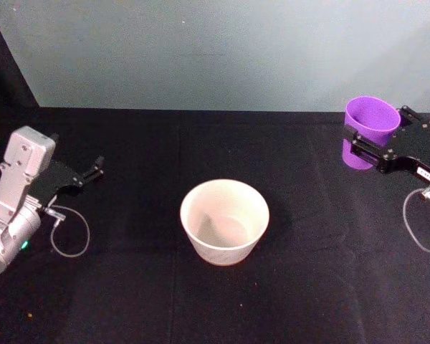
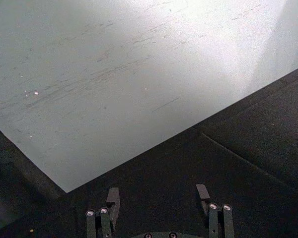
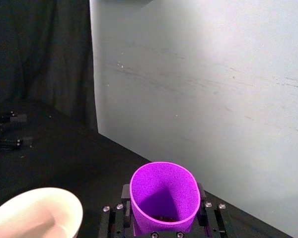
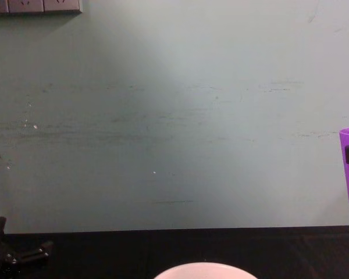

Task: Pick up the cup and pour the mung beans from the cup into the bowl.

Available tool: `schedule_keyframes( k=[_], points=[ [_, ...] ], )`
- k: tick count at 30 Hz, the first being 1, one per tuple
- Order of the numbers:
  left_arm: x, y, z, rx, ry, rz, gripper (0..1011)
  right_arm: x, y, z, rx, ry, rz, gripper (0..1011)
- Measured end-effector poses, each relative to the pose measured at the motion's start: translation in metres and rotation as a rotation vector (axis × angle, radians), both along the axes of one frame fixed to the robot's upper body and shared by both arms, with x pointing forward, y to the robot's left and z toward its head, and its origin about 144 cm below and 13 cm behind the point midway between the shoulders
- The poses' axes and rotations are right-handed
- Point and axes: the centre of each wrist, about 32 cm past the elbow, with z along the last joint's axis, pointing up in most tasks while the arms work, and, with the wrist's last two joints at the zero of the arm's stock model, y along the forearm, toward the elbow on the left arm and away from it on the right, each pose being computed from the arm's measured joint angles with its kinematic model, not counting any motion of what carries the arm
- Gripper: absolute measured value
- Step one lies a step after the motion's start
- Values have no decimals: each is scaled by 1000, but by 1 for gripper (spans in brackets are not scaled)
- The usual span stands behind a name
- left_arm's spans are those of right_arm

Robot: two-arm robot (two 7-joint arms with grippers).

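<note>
Purple plastic cup [image 1: 373, 116], tapered, no handle: upright at the far right, raised off the cloth, well apart from the bowl
Mung beans [image 3: 164, 217]: a few dark grains at the bottom of the cup
Pinkish-white round bowl [image 1: 226, 249], wide: standing mid-table on the black tablecloth [image 1: 315, 287]
Right gripper [image 3: 163, 194]: closed part-way, one finger pressed on each side of the cup's wall, gripping it
Left gripper [image 2: 158, 194]: far left, low over the cloth, fingers spread wide, holding nothing
</note>
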Motion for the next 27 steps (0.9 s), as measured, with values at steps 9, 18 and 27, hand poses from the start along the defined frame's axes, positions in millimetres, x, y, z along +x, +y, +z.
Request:
schedule_keyframes(
  k=[9, 18, 27],
  points=[
    [0, 0, 0, 0, 0, 0, 1000, 0, 0, 0, 0, 0, 0, 733],
    [0, 0, 0, 0, 0, 0, 1000, 1, -1, -1, 2, 0, 5, 733],
    [0, 0, 0, 0, 0, 0, 1000, 23, 12, -9, 56, -10, 80, 733]
  ],
)
